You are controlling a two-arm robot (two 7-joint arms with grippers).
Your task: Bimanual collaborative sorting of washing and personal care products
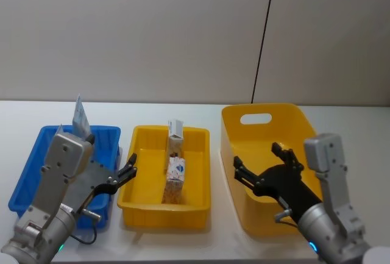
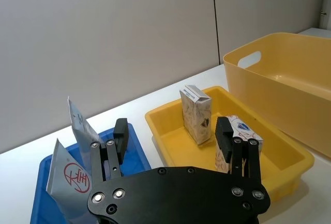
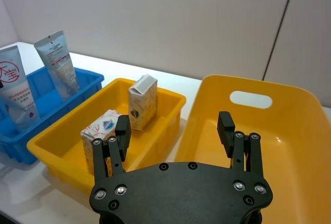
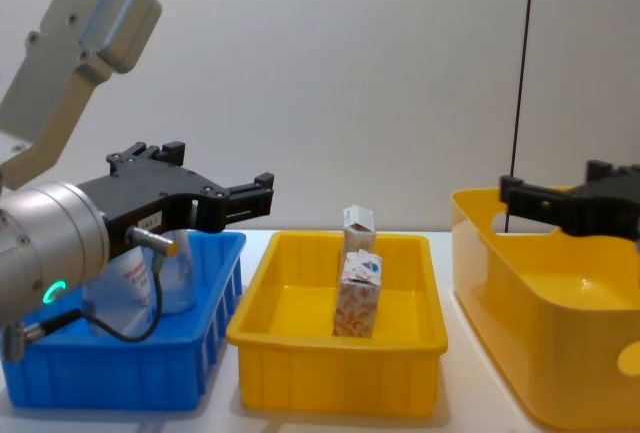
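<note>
The two small cartons stood upright in the shallow yellow tray (image 1: 146, 132) at the middle of the table, the nearer carton (image 1: 175, 178) just in front of the farther carton (image 1: 176, 130), their long axes vertical. The two squeeze tubes (image 3: 14, 87) leaned in the blue bin (image 1: 105, 133) on the robot's left, and the deep yellow tub (image 1: 268, 107) on its right held nothing I could see. The left gripper (image 1: 125, 176) hung over the blue bin's inner edge with its fingertips pointing towards the tray. The cartons lay a little to its right and ahead, the tubes close ahead on its left. Its jaws were spread wide and held nothing. The right gripper (image 1: 257, 155) hovered over the tub, tips near the wall that faced the tray, also wide open and empty. By my reckoning the left arm was the nearer to either kind of product. A carton would want a grasp across its narrow sides from above – the pair stood close, so the jaws would have to pick one cleanly.
</note>
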